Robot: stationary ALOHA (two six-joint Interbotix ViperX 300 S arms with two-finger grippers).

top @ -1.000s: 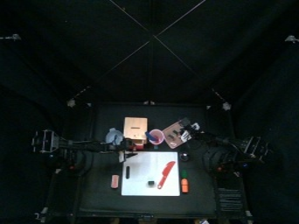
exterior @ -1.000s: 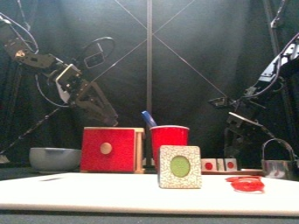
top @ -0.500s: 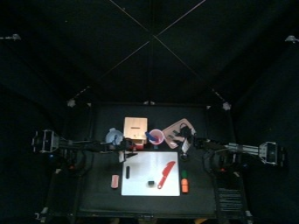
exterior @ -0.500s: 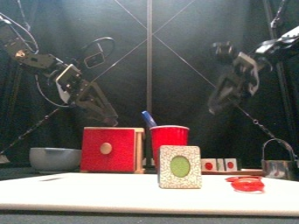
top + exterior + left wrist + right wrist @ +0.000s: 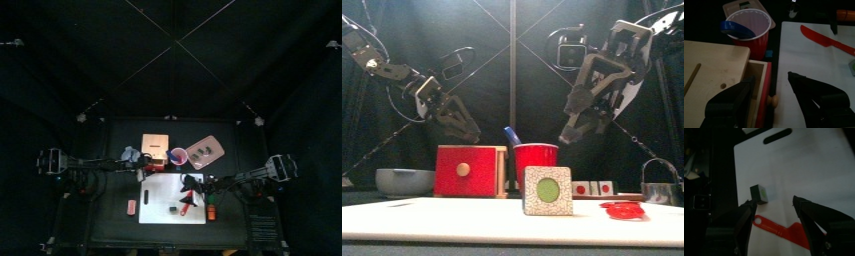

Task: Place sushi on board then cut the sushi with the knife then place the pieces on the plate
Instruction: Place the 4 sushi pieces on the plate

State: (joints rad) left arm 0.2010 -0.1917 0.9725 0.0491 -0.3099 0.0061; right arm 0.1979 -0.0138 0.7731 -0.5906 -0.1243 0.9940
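The red knife (image 5: 777, 228) is partly hidden behind one jaw of the right end effector (image 5: 773, 201). The other jaw does not touch the sushi piece (image 5: 759, 193). From above, that piece, toward 6 o'clock on the white board (image 5: 158, 190), is a mere speck. In the front view it covers part of the red cup (image 5: 537, 155), and the cup hides most of the blue knife (image 5: 512, 135). The left wrist view's edge crops the pink tray (image 5: 743, 6).

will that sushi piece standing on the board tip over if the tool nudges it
Probably: the sushi piece stands upright on the white board, seemingly taller than thick, so a high nudge would likely topple it. It looks like a small rigid block, likely light, and may slide on the smooth board.
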